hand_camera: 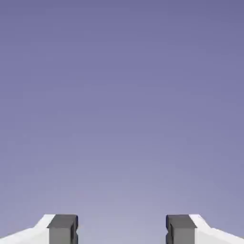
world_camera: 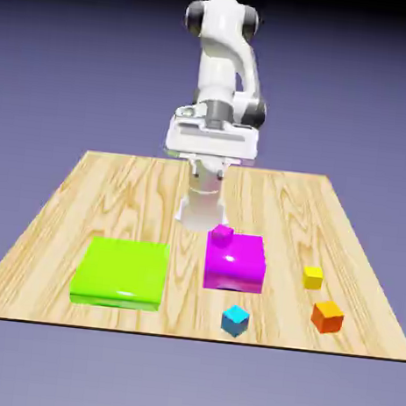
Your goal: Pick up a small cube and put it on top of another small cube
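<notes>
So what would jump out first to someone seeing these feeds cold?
Probably the two bright flat blocks: a lime-green slab at the exterior view's left and a magenta block mid-table with a small magenta cube on its far corner. Next, the small cubes: yellow cube and orange cube at the right, cyan cube near the front edge. The gripper is open, facing only backdrop.

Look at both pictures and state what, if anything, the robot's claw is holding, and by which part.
Nothing is held. In the hand view the claw stands open with only backdrop between its fingertips; the yellow cube sits untouched on the table.
</notes>
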Robot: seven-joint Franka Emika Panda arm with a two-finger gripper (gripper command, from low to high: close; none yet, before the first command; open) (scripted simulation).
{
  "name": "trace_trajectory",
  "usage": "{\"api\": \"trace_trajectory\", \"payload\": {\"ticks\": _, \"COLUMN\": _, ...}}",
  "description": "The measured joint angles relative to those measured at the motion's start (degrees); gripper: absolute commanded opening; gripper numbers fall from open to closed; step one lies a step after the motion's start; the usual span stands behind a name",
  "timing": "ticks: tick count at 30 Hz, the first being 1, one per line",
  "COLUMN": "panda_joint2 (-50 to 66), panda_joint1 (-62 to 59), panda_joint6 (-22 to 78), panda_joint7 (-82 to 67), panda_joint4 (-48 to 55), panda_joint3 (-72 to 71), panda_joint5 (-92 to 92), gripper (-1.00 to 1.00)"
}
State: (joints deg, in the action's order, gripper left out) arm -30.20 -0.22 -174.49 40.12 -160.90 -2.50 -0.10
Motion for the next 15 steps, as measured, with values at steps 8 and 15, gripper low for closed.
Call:
{"api": "trace_trajectory", "payload": {"ticks": 8, "panda_joint2": 16.3, "panda_joint1": -6.0, "panda_joint6": -3.2, "panda_joint7": -15.5, "panda_joint4": 0.6, "panda_joint3": -16.6, "panda_joint5": -0.6, "gripper": 0.0}}
{"api": "trace_trajectory", "payload": {"ticks": 15, "panda_joint2": 30.6, "panda_joint1": -10.5, "panda_joint6": -6.0, "panda_joint7": -29.1, "panda_joint4": 1.2, "panda_joint3": -31.1, "panda_joint5": -1.2, "gripper": 0.0}}
